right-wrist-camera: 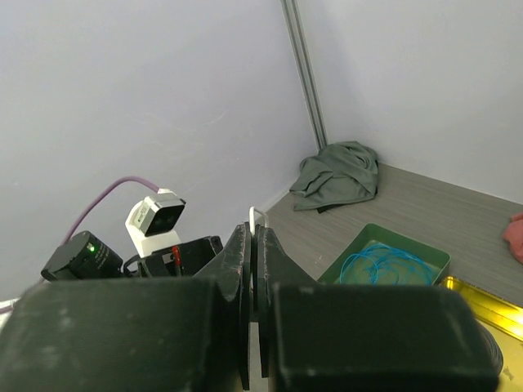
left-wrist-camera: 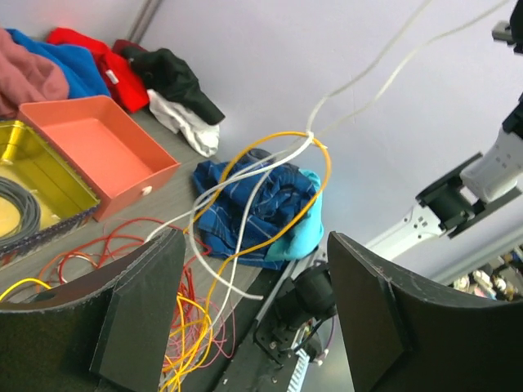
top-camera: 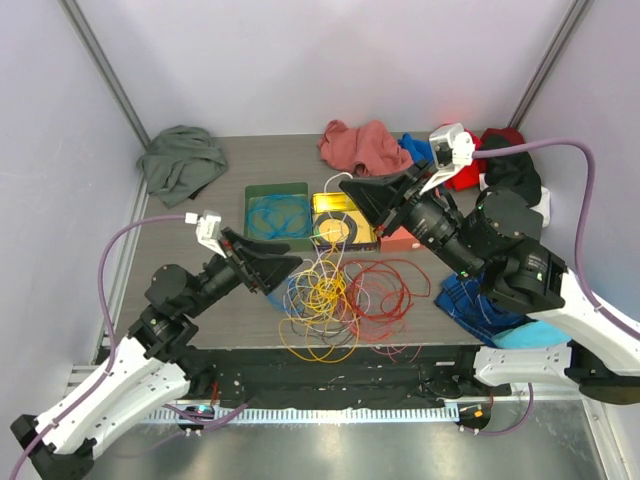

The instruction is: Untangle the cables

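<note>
From above, I judge little done: only 1 blue cable [top-camera: 277, 213] sits in the green tray [top-camera: 250, 212] upper-centre, the tangle [top-camera: 335, 295] heaped on the tabletop [top-camera: 250, 160] at centre; left wrist shows my left pincer [left-wrist-camera: 253, 245] gaping wide and empty, white cable [left-wrist-camera: 309, 137] beyond; right wrist shows the right pincer [right-wrist-camera: 255, 237] clamped on that white cable, centre.

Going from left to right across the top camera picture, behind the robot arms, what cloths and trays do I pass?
Grey-green cloth → green tray → yellow tray → pink cloth → red tray → blue cloth → red cloth → black cloth.
</note>
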Tool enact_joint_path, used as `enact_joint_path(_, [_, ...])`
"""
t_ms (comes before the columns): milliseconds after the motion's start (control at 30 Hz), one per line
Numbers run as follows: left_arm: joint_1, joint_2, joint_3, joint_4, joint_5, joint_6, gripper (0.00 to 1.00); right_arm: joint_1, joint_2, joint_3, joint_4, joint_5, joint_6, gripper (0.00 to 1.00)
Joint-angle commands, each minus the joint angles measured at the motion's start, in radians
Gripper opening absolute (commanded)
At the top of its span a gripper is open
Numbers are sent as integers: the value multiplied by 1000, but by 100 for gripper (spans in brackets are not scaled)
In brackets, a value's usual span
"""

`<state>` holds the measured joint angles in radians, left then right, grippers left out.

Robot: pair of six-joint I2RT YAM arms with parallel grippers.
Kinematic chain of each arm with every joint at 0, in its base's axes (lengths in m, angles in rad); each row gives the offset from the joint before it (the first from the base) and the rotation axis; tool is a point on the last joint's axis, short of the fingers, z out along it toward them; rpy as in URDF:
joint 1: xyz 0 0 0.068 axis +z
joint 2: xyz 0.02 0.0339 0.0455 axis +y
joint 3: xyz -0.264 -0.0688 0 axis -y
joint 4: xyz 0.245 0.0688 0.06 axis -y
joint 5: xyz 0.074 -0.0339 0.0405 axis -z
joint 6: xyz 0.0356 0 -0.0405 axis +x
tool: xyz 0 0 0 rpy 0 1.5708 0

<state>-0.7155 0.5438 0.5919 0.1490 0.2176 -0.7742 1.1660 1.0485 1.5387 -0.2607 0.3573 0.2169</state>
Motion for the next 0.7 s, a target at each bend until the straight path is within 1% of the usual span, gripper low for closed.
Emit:
enact_joint_path(0, [-79,76,49,72,3,88,75,4,18,-8,51,11,9,1])
enact_joint_path(67, [-134,111,60,72,-20,116,75,4,24,-11,51,11,7,1])
enact_joint_path(200, [-209,166,72,73,-86,171,75,4,31,-18,55,19,2,1])
enact_joint_path(267, [-226,183,71,87,-102,174,75,4,34,-20,55,19,1,1])
enact_joint_path(500, [-229,228,72,103,-204,204,74,4,24,-34,57,16,1,1])
enact_joint_path(567, [-229,234,71,106,-211,213,71,4,18,-38,54,14,-1,1])
enact_joint_path(633, [-228,258,77,104,-210,219,54,4,10,-40,54,17,1,1])
enact_joint_path(667, [-229,268,80,101,-210,219,43,4,8,-42,54,20,-1,1])
